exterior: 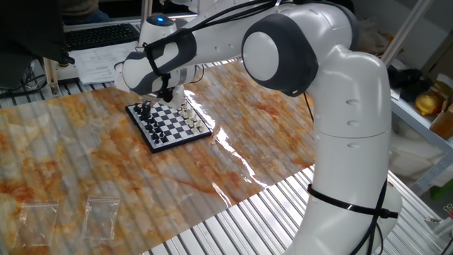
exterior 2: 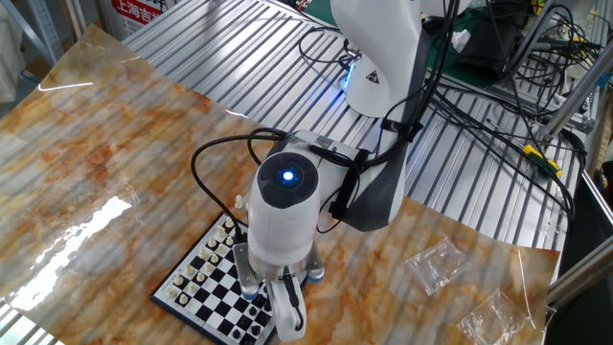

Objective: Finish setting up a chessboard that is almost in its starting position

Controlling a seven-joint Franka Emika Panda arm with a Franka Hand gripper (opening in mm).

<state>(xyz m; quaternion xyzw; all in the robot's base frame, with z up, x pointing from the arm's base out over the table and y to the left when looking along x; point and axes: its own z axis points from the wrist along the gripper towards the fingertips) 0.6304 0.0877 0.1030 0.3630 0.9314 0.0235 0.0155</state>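
The small black-and-white chessboard (exterior: 169, 124) lies on the marbled orange mat, with black pieces on its left side and cream pieces on its right. It also shows in the other fixed view (exterior 2: 215, 287), partly hidden under my wrist. My gripper (exterior: 165, 93) hangs over the board's far edge, its dark fingers pointing down close to the pieces. The fingers are too small and too covered to show their gap or any piece between them. A single cream piece (exterior 2: 238, 202) stands on the mat just off the board's corner.
Two clear plastic bags (exterior: 102, 214) lie at the mat's near left, also in the other fixed view (exterior 2: 436, 264). A white printed sheet (exterior: 99, 65) and a keyboard (exterior: 99, 34) sit behind the mat. Metal slats surround the mat, with cables (exterior 2: 498, 115) near the robot base.
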